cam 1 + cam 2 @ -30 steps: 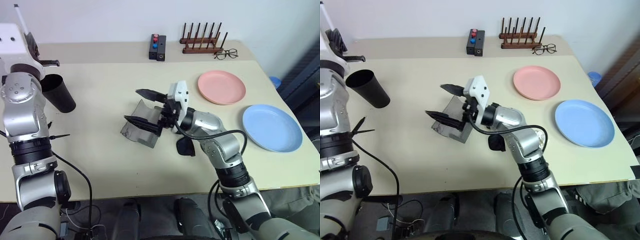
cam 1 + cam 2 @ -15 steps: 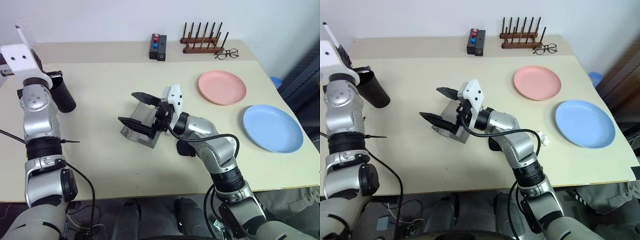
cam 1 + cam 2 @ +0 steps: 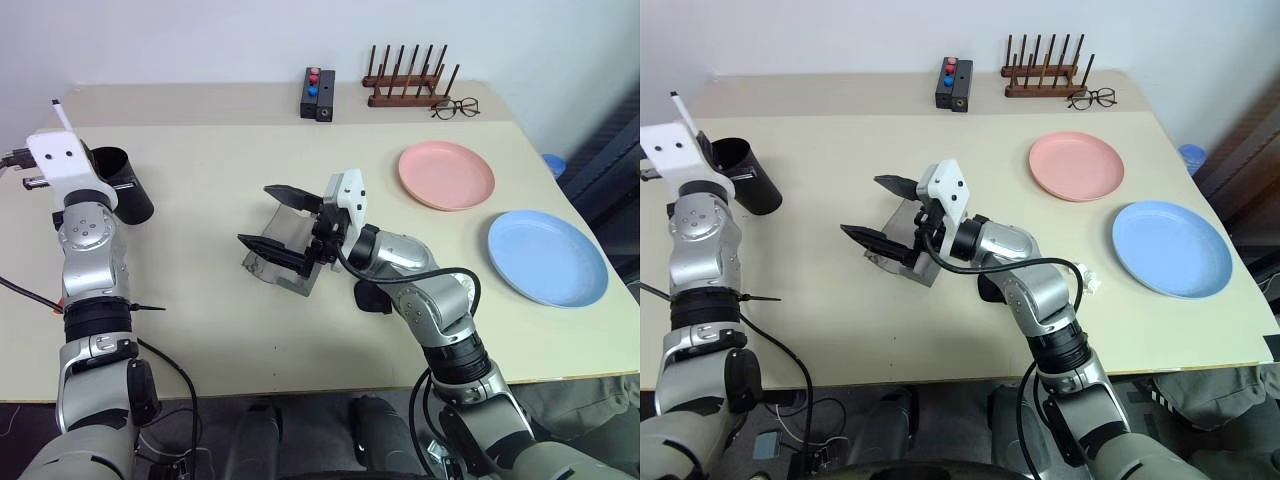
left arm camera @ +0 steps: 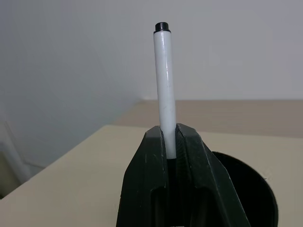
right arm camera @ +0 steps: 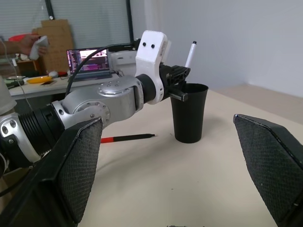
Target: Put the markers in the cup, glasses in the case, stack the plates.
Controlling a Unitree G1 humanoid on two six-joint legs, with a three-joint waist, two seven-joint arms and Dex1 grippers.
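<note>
Head views, cup: a tall tapered matte black cup is seen upright at the counter's left side, wider at the rim.
Head views, left gripper: its jaws are pressed shut on the white-barrelled marker, which is held upright just beside the cup's rim.
Head views, right gripper: its jaws are spread wide, held above the grey case, which lies well to the right of the cup with its flap raised.
Head views, glasses: a dark frame is partly hidden under the right arm, right of the case.
Head views, plates: the salmon pink plate and the light blue plate lie apart, far right of the cup.
Head views, other things: a wooden rack, clear spectacles and a small black box with red and blue buttons are seen at the far edge.
Left wrist view: the marker's white barrel with a black tip is clamped between the fingers, the cup's dark mouth just behind them.
Right wrist view: the black marker with a red end lies flat on the counter beside the cup's foot; both padded fingers stand far apart.
Writing: none can be read.
</note>
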